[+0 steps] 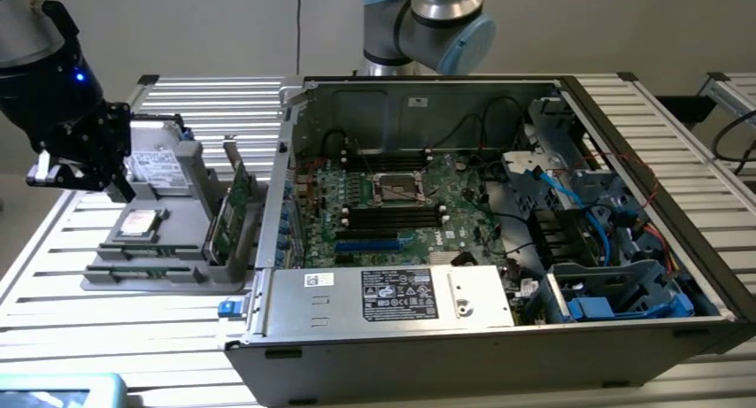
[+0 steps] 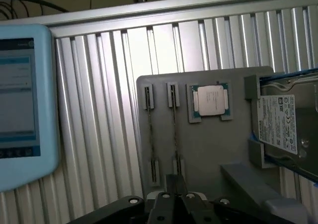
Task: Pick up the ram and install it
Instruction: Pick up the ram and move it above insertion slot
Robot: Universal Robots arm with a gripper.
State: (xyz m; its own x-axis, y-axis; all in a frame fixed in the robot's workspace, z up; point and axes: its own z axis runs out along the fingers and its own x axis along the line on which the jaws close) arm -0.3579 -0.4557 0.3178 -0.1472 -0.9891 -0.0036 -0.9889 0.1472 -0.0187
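We judged the pick unstarted; the gripper [image 2: 175, 183] hung above the grey tray [image 2: 208, 149], where the ram [image 2: 175, 129] stood edgewise, jaws shut and empty; grasping called for opening them first.

ram [image 2: 175, 129] | thin dark strip seen edge-on | upright in slot of gray holder [image 2: 213, 149]

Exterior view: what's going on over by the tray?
The arm's pincer is shut and hovers over the grey tray on the exterior view's left, beside the open computer case. The tray carries a hard drive and a processor chip. In the wrist view the pincer sits close to the tray's two narrow slots. I can't make out a ram stick in its grip, so the pickup doesn't look done yet.
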